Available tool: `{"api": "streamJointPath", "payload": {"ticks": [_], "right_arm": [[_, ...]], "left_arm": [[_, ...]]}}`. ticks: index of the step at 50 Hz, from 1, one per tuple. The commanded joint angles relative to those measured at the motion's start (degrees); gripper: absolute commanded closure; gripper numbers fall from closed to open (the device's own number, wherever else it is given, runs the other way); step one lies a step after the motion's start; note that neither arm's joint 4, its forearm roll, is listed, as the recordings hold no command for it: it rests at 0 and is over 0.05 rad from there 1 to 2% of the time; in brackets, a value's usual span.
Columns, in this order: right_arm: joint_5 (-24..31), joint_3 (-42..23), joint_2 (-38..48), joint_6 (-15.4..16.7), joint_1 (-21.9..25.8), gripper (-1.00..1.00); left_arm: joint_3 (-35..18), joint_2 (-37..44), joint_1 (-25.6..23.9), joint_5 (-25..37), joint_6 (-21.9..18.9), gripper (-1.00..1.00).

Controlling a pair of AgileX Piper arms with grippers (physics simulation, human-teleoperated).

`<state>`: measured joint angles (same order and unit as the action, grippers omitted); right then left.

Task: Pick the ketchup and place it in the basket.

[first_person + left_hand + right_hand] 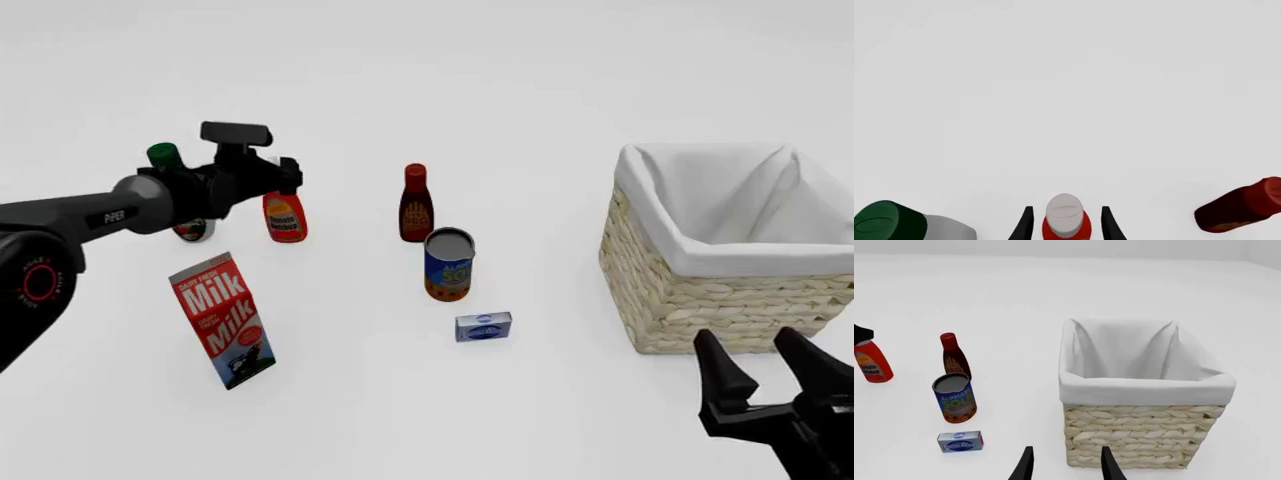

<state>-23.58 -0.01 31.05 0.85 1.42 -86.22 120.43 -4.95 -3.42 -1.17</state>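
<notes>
Ketchup (1066,222) between the left gripper (1066,225) fingers (1024,225).
Fingers flank the bottle closely; contact unclear. Right gripper (763,365) spread wide, holding nothing, near the basket (694,290).

A bright red plastic squeeze bottle of ketchup (284,218) with a white cap and a yellow-orange label stands upright on the table's left side, well apart from the basket. The large square basket (694,290) of woven beige wicker, lined with white cloth folded over its rim, sits at the right with nothing visible inside
</notes>
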Motion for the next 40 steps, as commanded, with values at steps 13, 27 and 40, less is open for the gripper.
{"api": "streamJointPath", "payload": {"ticks": [13, 27, 40], "right_arm": [[-0.21, 0.0, 0.29, -0.03, -0.05, -1.0], [1.45, 0.0, -2.07, -0.19, -0.05, -1.0], [5.07, 0.0, -6.98, -0.58, -0.17, -1.0]], "left_arm": [[-0.44, 1.74, 0.67, -0.58, -0.05, -1.0], [2.89, -4.27, 1.32, -1.31, -1.32, 1.0], [3.72, -10.73, 1.17, 1.7, -1.85, 1.0]]}}
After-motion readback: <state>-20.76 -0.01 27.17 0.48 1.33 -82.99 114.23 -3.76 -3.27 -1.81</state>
